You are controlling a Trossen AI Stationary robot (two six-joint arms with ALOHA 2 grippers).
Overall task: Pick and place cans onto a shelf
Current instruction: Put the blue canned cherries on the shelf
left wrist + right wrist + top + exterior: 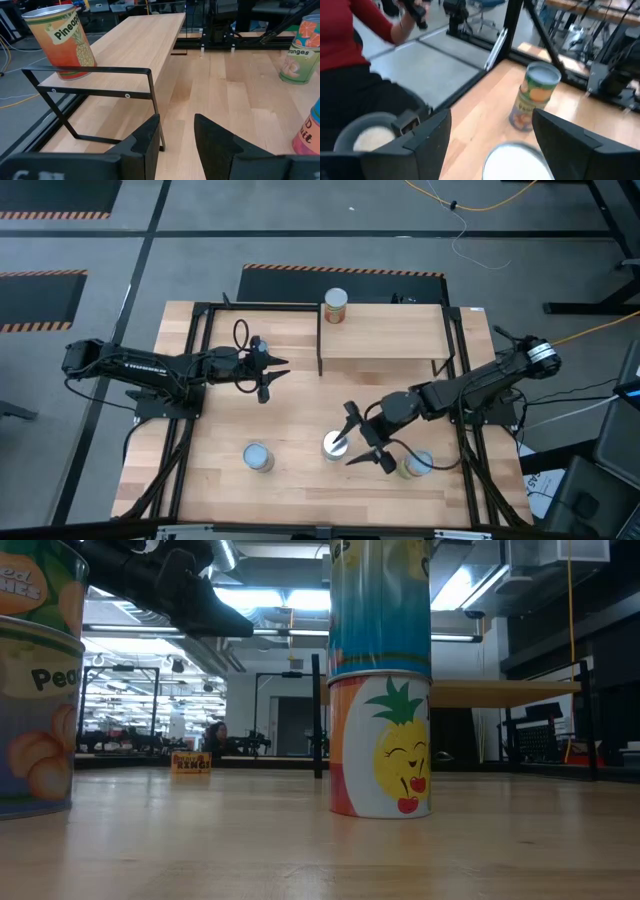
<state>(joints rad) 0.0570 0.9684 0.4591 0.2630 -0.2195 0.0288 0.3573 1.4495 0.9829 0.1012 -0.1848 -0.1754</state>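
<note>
Robotics laboratory or workshop: grey floor with orange-and-black hazard-striped tape; loose yellow cable; black metal frames; bright ceiling strip lights over a large open hall.

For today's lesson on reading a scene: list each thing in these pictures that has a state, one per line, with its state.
Pineapple can: upright on the shelf, at its left end.
Middle can: upright on another can, just below the open right pincer fingers, not yet gripped.
Left can: upright, untouched.
Right can: upright, untouched.
Left pincer: open, empty.
</note>
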